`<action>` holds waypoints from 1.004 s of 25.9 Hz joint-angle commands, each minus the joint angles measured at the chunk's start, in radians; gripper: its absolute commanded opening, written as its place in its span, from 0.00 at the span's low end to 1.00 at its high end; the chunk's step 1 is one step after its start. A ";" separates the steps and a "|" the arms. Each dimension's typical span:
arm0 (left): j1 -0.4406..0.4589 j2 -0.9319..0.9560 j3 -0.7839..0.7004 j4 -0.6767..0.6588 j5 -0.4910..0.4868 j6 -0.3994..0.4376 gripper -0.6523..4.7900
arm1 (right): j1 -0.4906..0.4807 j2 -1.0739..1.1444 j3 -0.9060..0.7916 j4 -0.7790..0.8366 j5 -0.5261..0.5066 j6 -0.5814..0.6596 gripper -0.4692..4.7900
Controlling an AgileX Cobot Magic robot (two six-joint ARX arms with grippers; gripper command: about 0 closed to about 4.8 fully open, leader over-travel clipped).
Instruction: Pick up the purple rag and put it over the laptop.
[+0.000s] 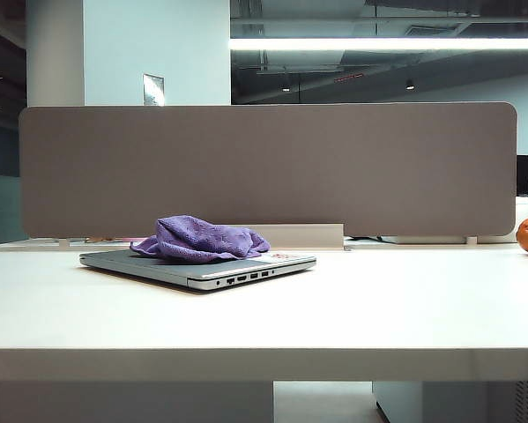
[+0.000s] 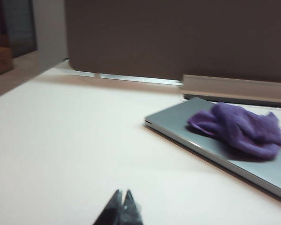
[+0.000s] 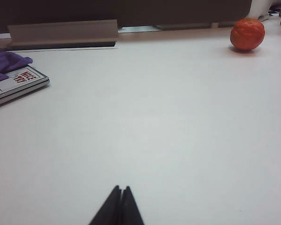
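Two grippers of mine hung low over the white table (image 1: 352, 308), both with fingers pressed together on nothing: my left gripper (image 2: 121, 199) well apart from the laptop (image 1: 193, 267), my right gripper (image 3: 121, 194) over bare tabletop. The purple rag (image 1: 202, 239) lay bunched on the closed laptop's lid, leaving a sticker (image 3: 22, 78) uncovered. A grey partition (image 1: 264, 167) backed the table, with an orange fruit (image 3: 247, 33) near it.

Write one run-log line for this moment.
rag: bunched on closed laptop | left gripper: shut, empty, off laptop | right gripper: shut, empty, over bare table
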 commanded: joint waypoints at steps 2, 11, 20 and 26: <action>0.000 -0.015 -0.002 0.005 0.063 0.034 0.11 | 0.000 -0.002 -0.004 0.011 0.002 -0.002 0.13; -0.001 -0.015 -0.002 0.005 0.065 0.034 0.11 | 0.000 -0.002 -0.004 0.011 0.002 -0.002 0.13; -0.002 -0.015 -0.002 0.004 0.069 0.019 0.11 | 0.000 -0.002 -0.004 0.011 0.002 -0.002 0.13; -0.002 -0.015 -0.002 0.004 0.069 0.019 0.11 | 0.000 -0.002 -0.004 0.011 0.002 -0.002 0.13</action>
